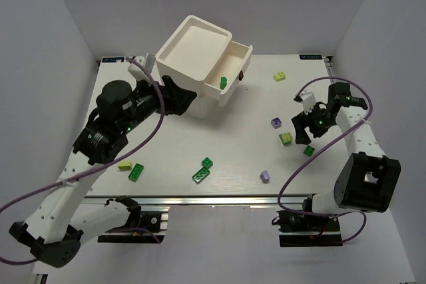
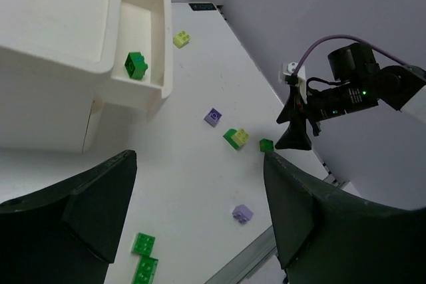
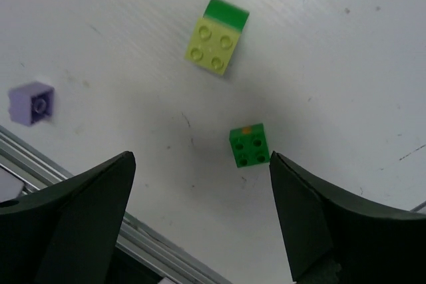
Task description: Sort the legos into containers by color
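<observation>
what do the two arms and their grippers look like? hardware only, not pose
Both match. White link segments, with rows of small holes on the left arm, join chunky black joint housings like the one on the right arm. A purple cable loops loosely along each. Small green lights glow near the wrists. The left gripper and right gripper have broad, matte black, wedge-shaped fingers.

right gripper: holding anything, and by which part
Nothing: the right gripper is open, its fingers clear of the dark green lego lying on the table.
</observation>
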